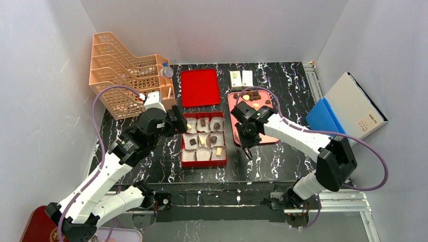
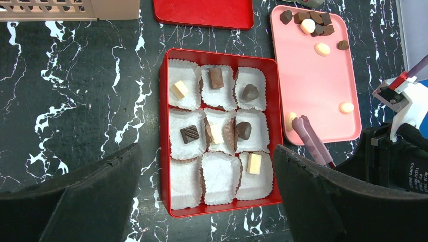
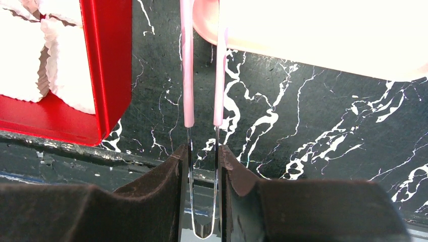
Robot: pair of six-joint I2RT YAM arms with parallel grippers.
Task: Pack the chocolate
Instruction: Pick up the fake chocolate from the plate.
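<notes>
A: How is the right gripper [image 3: 202, 154] found?
B: It is clenched on the metal bend of a pair of tongs [image 3: 188, 75]. Their two pink-sleeved arms are squeezed to a narrow gap and are pointed toward the pink tray [image 3: 328, 35].
A: Where is the chocolate [image 1: 251, 94] placed relative to those tongs?
B: In the left wrist view one pale piece [image 2: 290, 121] is seen on the tray's corner nearest the box, just beside the tongs' tips. Whether it is touched cannot be told. Another pale one [image 2: 346, 107] is seen near the same end of the tray. A cluster [image 2: 310, 22] of brown and pale pieces is gathered at the opposite end, well apart from the tips.
A: And the left gripper [image 2: 207, 151]?
B: It is spread wide, with nothing grasped. In the top view it is held at the left edge of the red box [image 2: 164, 131]; in its own view the box is framed between the two fingers [image 2: 86, 201].
A: What is held in the box?
B: Nine white paper cups [image 2: 219, 176] are set in three rows. Seven are each filled with one piece, dark or pale. A single pale block [image 2: 254, 163] is borne by the row nearest the fingers.
A: And beyond?
B: A red lid [image 2: 202, 12] is laid past the box, and a peach rack [image 1: 126, 70] is stood at the far left.
</notes>
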